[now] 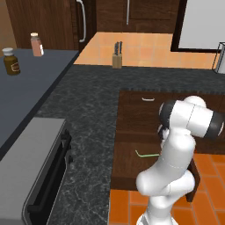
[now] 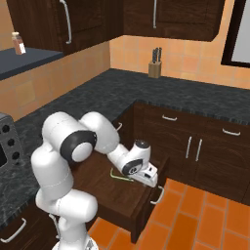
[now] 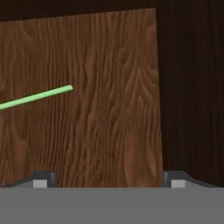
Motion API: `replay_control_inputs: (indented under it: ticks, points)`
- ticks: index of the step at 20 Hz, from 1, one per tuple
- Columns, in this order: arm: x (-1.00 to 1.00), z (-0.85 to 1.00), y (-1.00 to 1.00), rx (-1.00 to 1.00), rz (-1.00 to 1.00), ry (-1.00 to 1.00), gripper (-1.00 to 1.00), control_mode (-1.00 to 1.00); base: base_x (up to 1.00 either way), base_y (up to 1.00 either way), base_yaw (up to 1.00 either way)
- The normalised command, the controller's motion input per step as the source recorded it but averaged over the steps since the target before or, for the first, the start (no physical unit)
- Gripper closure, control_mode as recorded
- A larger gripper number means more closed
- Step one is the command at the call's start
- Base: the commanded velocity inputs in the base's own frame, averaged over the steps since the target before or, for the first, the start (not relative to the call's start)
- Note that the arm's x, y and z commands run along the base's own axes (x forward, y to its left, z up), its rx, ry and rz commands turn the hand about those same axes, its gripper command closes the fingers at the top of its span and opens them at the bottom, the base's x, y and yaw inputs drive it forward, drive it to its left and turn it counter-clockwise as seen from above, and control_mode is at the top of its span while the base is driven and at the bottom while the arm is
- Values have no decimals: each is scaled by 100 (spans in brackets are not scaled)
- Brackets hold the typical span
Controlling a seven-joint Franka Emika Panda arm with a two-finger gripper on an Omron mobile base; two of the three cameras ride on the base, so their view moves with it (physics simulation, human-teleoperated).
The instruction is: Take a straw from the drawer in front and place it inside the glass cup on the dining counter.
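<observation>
Your gripper [image 3: 106,181] hangs wide open and empty over the open drawer [image 3: 109,65]. The straw [image 3: 37,97] lies flat on the drawer floor, off to the hand view's left, running slantwise.

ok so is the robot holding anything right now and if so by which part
Nothing is held. The gripper hangs over the open drawer with its jaws spread wide and bare wood between them; the straw lies off to one side, untouched.
</observation>
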Motion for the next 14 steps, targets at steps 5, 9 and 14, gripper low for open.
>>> replay_control_inputs:
  ticks: [5,9,14]
  points:
    - [-11,44,-8,0,12,-2,-100,-100,0,0,0]
    - [0,56,100,-4,33,-1,-100,-100,0,0,0]
    - [13,6,97,-13,27,0,-100,-100,0,0,0]
